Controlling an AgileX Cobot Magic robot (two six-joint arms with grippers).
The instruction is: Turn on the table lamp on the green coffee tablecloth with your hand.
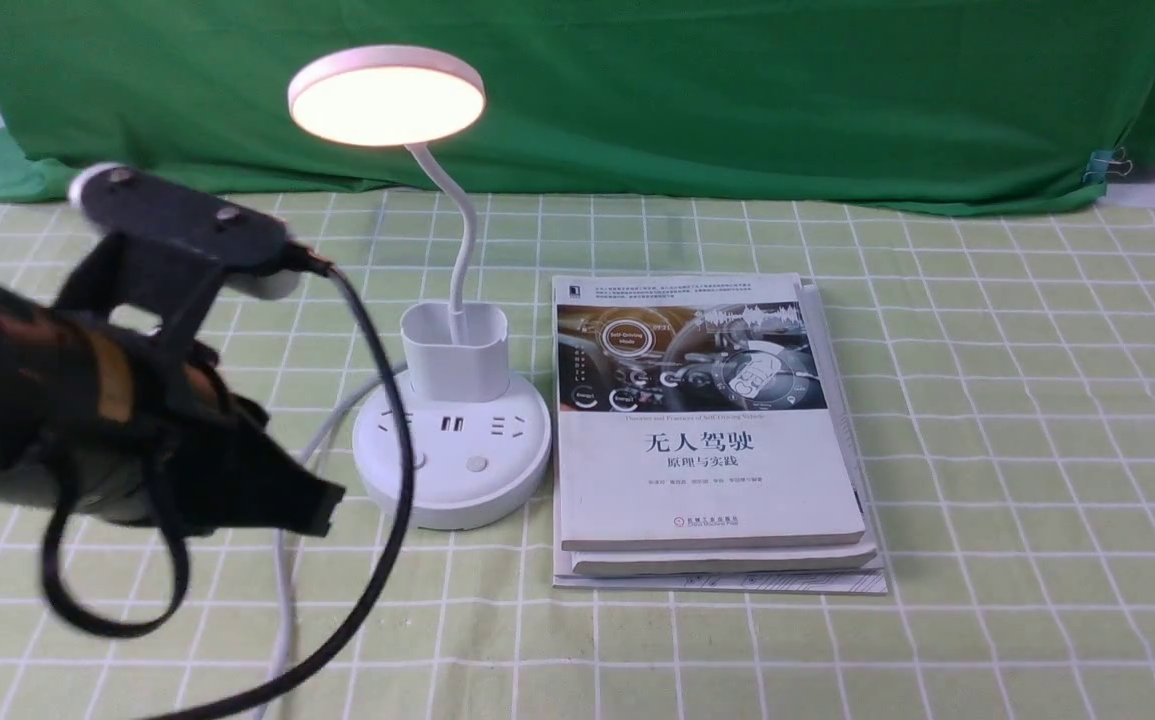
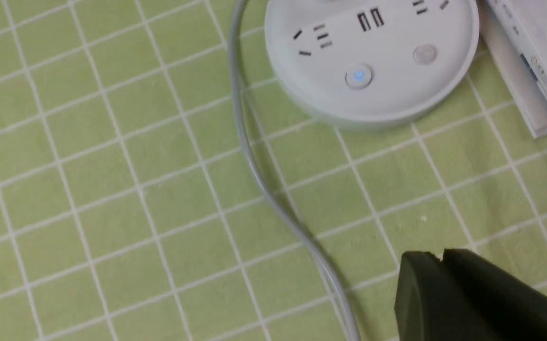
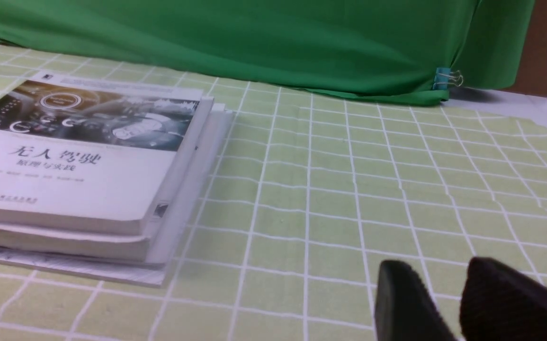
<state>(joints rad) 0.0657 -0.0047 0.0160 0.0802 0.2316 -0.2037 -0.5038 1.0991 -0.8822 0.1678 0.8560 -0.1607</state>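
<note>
1. The lamp [image 1: 387,105] is lit, left of middle on the cloth [image 1: 1017,400], toward its far edge.
2. Books [image 1: 707,480] lie just beside it, to the right.
3. The left hand [image 2: 440,265] has its fingers together; the right hand [image 3: 439,267] has a small gap.
4. The left arm [image 1: 137,400] hides some cord [image 1: 284,590].

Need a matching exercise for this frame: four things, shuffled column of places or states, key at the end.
1. lamp head
2. books
3. left gripper
4. clip

A. on the green backdrop's lower edge
B. glowing
C. off the lamp's buttons, holding nothing
D. stacked on the checked cloth, beside the lamp base

Pairs: 1-B, 2-D, 3-C, 4-A
</note>
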